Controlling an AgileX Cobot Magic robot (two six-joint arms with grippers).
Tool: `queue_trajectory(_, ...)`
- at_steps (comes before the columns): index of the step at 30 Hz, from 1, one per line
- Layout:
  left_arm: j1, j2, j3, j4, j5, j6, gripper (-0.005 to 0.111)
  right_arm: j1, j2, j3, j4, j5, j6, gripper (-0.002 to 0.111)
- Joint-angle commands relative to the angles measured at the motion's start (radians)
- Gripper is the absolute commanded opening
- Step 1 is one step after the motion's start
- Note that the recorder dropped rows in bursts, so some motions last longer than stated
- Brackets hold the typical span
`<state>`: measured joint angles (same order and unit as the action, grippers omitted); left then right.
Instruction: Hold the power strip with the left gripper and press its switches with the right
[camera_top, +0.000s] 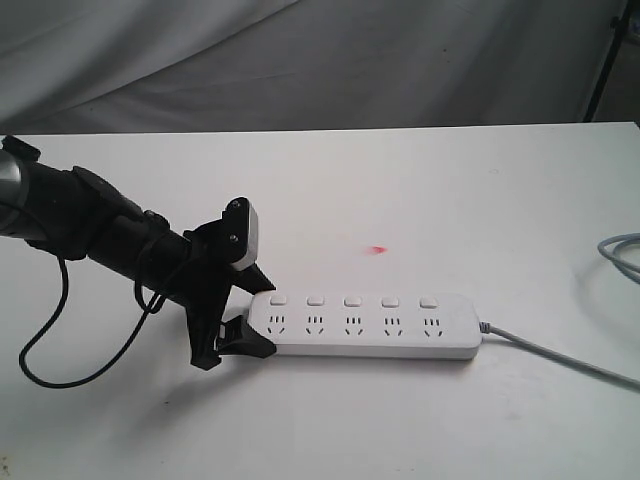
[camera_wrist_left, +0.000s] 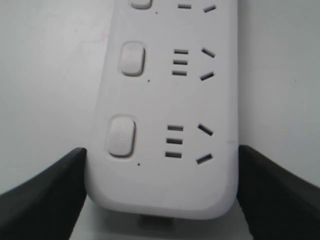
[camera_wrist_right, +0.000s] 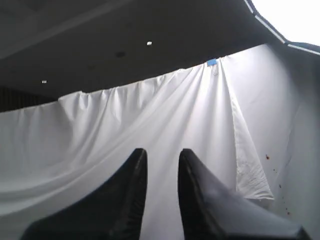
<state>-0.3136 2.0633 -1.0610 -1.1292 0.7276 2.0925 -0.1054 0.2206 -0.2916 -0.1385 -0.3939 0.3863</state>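
1. Power strip is lying flat on the white bench.
2. Left gripper is grasping its rounded end.
3. Right gripper is pointing at a white drape, empty, fingers narrowly parted.

surface: white table | mark: red spot on it | backdrop: draped cloth

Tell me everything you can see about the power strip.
The power strip is a long, flat white bar with rounded ends, plastic by the look of it. It carries five socket sets in a row, with five small rounded-square switches, one beside each set. A grey cord leaves one end. The strip lies flat, face up, on the white table. The left gripper grips its other end, one finger against each long side.
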Motion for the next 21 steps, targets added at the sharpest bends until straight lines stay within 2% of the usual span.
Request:
queue_trajectory(1,-0.005,0.002,-0.004,-0.014,-0.009,0.001,0.000,0.005,0.219,-0.170,-0.165,0.068,0.103,0.021)
queue_trajectory(4,-0.005,0.002,-0.004,-0.014,-0.009,0.001,0.000,0.005,0.402,-0.309,-0.281,0.085,0.173,0.017)
queue_trajectory(10,-0.005,0.002,-0.004,-0.014,-0.009,0.001,0.000,0.005,0.636,-0.513,-0.365,0.160,0.173,0.000)
queue_trajectory(21,-0.005,0.002,-0.004,-0.014,-0.009,0.001,0.000,0.005,0.922,-0.753,-0.682,0.218,0.213,0.000)
